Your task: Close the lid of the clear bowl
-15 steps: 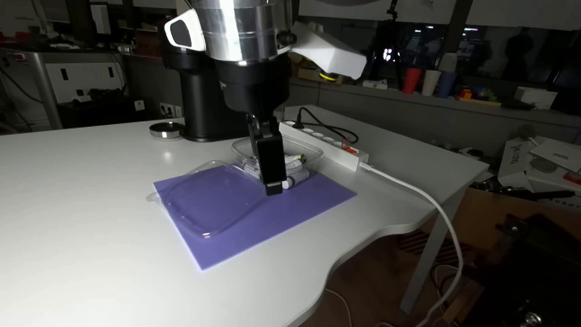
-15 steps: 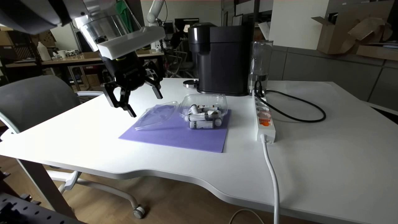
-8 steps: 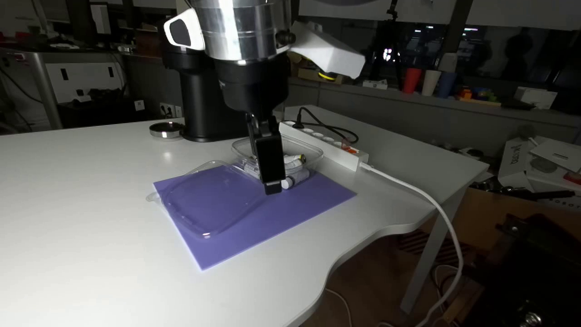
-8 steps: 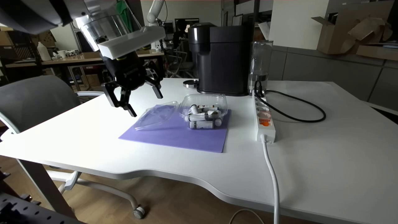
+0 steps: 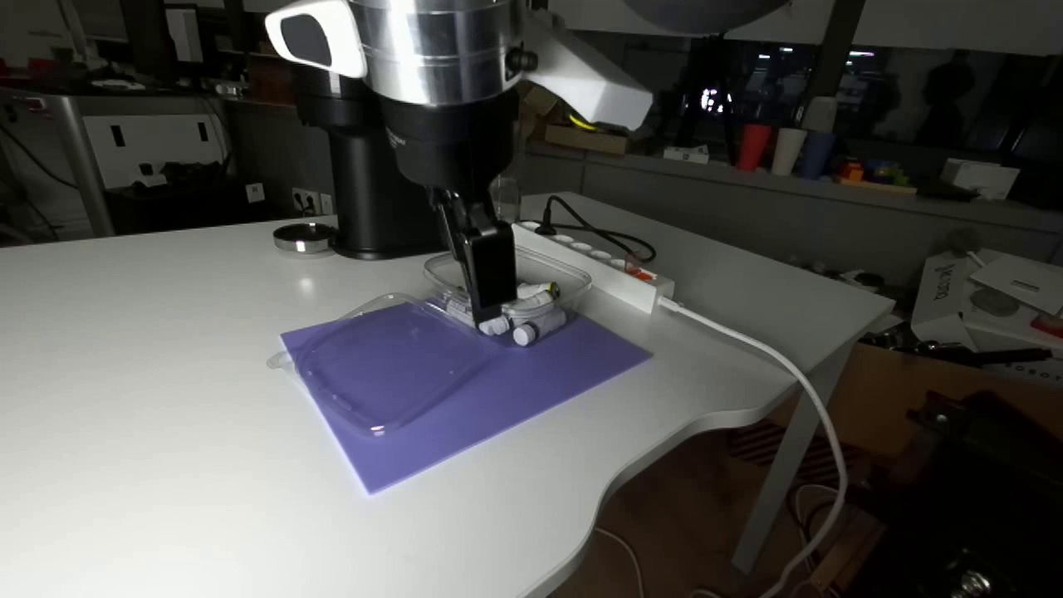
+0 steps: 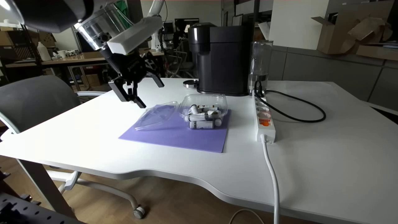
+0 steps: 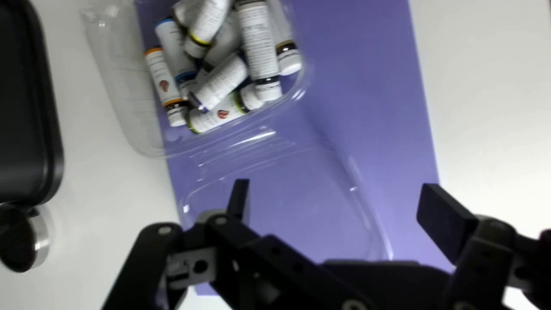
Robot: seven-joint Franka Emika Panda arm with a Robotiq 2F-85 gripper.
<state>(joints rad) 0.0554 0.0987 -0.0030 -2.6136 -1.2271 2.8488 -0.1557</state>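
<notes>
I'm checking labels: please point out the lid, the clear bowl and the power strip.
Lid (image 7: 299, 202), wrist view: its flat panel.
Clear bowl (image 6: 207, 100), in an exterior view: far wall below rim.
Power strip (image 5: 613, 280), in an exterior view: its long side.

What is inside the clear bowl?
The clear bowl holds heaped white-labelled vials, some with coloured bands. Upper vials partly cover lower ones, so the count is unclear.

Mat (image 6: 186, 140) is purple, lid (image 6: 157, 117) & bowl (image 6: 205, 99) clr, gripper (image 6: 153, 95) blk, table (image 6: 108, 146) wht.

Bottles (image 7: 221, 82) in bowl (image 6: 202, 100), lid (image 5: 392, 364) beside it
</notes>
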